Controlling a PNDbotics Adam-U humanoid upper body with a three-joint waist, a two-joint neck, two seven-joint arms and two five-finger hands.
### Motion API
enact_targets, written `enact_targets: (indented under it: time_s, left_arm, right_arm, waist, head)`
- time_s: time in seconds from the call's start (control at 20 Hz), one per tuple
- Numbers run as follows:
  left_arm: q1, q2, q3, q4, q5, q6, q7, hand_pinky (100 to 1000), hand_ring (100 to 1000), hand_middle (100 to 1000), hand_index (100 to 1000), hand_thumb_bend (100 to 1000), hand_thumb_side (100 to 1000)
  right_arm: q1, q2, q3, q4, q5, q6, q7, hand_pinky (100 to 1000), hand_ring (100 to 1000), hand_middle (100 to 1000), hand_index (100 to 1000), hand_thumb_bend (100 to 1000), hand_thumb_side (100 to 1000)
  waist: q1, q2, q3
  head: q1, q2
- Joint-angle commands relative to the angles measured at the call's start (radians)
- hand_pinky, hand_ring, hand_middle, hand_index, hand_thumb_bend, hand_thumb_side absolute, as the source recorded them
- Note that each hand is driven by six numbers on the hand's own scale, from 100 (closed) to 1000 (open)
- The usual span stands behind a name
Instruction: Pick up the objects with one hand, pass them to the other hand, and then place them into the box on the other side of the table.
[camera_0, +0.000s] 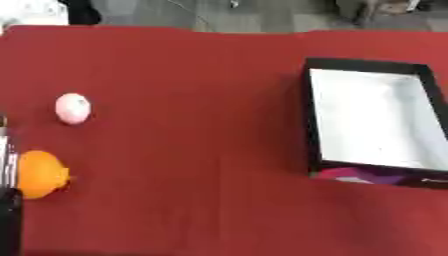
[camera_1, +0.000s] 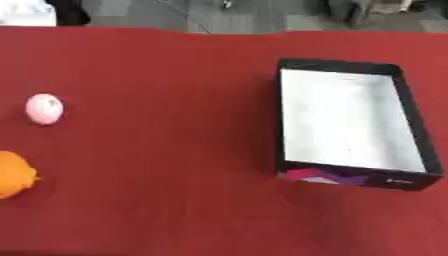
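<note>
Red table (camera_1: 175, 210); box (camera_1: 346, 120) long axis front-to-back; pink ball (camera_1: 44, 108), orange object (camera_0: 39, 175) left.

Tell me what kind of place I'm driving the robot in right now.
Probably an indoor lab or test setup, not a home: a table under a red cloth, a black box with a bare white inside on the right, a pink ball and an orange object on the left, grey floor beyond.

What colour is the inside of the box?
White or pale grey inside the box, with black walls; the right eye view shows it best.
</note>
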Motion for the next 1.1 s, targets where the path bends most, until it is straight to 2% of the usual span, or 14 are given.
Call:
enact_targets:
  time_s: [0.05,0.25,0.45,0.65,0.75,0.95,1.1]
  left_arm:
    - [-0.013,0.023,0.001,-0.021,-0.006,-0.008,0.024,1000,833,804,826,135,870]
    - [-0.013,0.024,0.001,-0.023,0.006,-0.03,0.084,1000,825,794,820,136,864]
    - [-0.013,0.025,-0.003,-0.019,0.009,-0.037,0.104,1000,829,798,822,133,866]
    - [-0.028,0.03,-0.011,-0.009,-0.011,-0.012,0.088,1000,876,842,836,131,868]
    - [-0.035,0.033,-0.006,-0.009,-0.028,0.0,0.087,1000,903,863,843,125,868]
    - [-0.046,0.101,-0.005,0.033,-0.05,0.075,0.092,1000,924,878,850,100,866]
    - [-0.068,0.214,-0.022,0.091,-0.046,0.17,0.075,1000,936,885,860,100,858]
  right_arm:
    - [-0.014,-0.025,-0.004,-0.025,0.0,-0.003,-0.001,942,1000,765,967,100,599]
    - [-0.015,-0.026,-0.002,-0.025,-0.004,-0.012,-0.003,942,1000,764,966,100,598]
    - [-0.015,-0.026,-0.003,-0.023,-0.005,-0.012,-0.005,942,1000,764,966,100,598]
    - [-0.008,-0.029,-0.007,-0.019,-0.003,-0.01,-0.006,942,1000,764,966,100,598]
    - [-0.002,-0.032,-0.007,-0.017,-0.002,-0.01,-0.006,942,1000,764,966,100,597]
    - [0.006,-0.039,-0.007,-0.015,0.0,-0.012,-0.005,942,1000,764,966,100,597]
    - [0.009,-0.044,-0.009,-0.014,0.003,-0.012,-0.006,942,1000,764,966,100,596]
  waist:
    - [0.0,-0.023,0.001]
    - [0.0,-0.023,0.0]
    - [0.001,-0.023,-0.002]
    - [0.004,-0.028,-0.015]
    - [0.005,-0.033,-0.015]
    - [0.009,-0.039,-0.011]
    - [0.015,-0.039,-0.009]
  head:
    - [0.002,-0.011]
    - [0.003,-0.011]
    - [0.002,-0.01]
    - [0.004,-0.01]
    - [0.022,-0.01]
    - [0.072,-0.01]
    - [0.09,-0.015]
